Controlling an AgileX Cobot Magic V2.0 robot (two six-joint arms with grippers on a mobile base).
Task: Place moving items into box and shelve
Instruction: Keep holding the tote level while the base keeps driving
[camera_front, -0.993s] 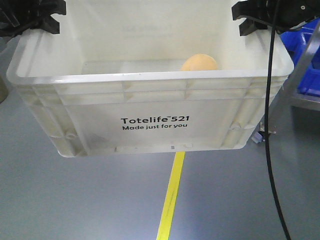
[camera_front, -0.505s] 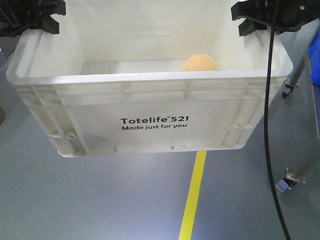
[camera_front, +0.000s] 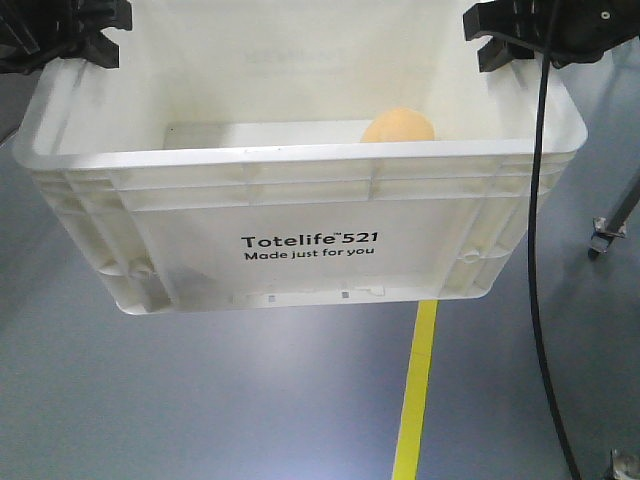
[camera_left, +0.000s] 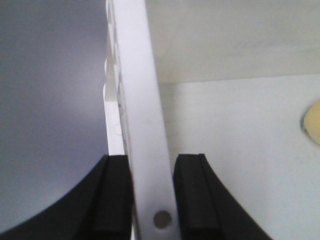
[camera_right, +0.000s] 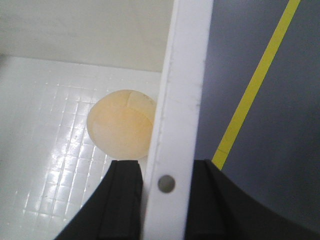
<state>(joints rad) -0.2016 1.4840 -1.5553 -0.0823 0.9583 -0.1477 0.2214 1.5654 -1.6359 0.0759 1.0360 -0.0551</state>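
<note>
Left gripper (camera_left: 152, 197): fingers closed on one side wall of the crate (camera_front: 310, 250), one inside, one outside. Right gripper (camera_right: 167, 197): same clamp on the opposite wall. Contents counted: one yellow-orange ball (camera_right: 120, 125) on the crate bottom beside the right wall, lower half hidden in the front view. A yellowish sliver (camera_left: 312, 122), cropped by the left wrist view's edge, is that same ball

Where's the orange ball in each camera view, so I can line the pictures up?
Front-facing: orange ball right of centre, inside the crate, peeking above the near rim.
Left wrist: only a yellowish sliver at the right edge, that ball.
Right wrist: left of centre, beside the rim.
Shared landmark: the crate's white rim, upright in both wrist views.
</note>
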